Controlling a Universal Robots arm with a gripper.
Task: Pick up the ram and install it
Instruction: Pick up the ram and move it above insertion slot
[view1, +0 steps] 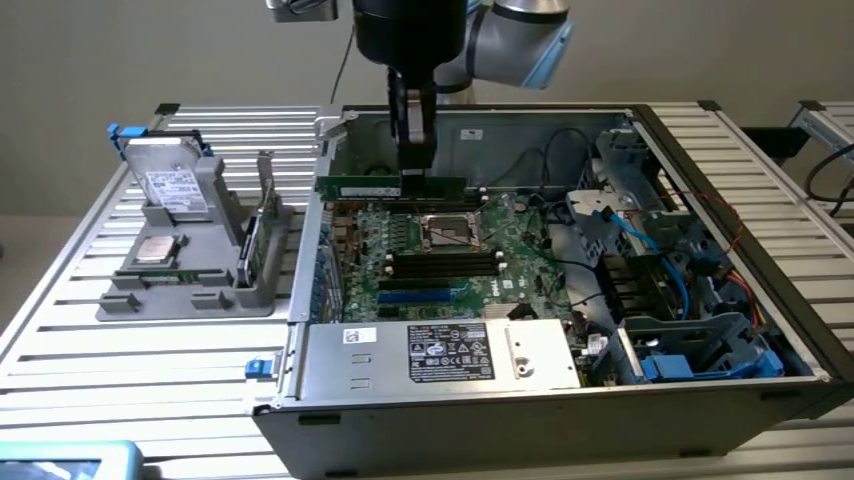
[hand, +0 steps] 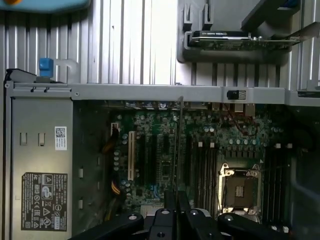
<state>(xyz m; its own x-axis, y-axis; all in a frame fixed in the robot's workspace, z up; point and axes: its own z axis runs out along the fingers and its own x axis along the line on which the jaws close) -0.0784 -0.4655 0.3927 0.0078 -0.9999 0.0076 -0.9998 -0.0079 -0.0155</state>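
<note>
While hovering over the open computer case (view1: 534, 135), clamping the ram (view1: 360, 187) level and edge-down in the pincer (view1: 416, 172), likely to match the memory slots (view1: 447, 264) below it.

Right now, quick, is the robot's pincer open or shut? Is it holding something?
Pincer: shut, holding the ram over the motherboard.
</note>
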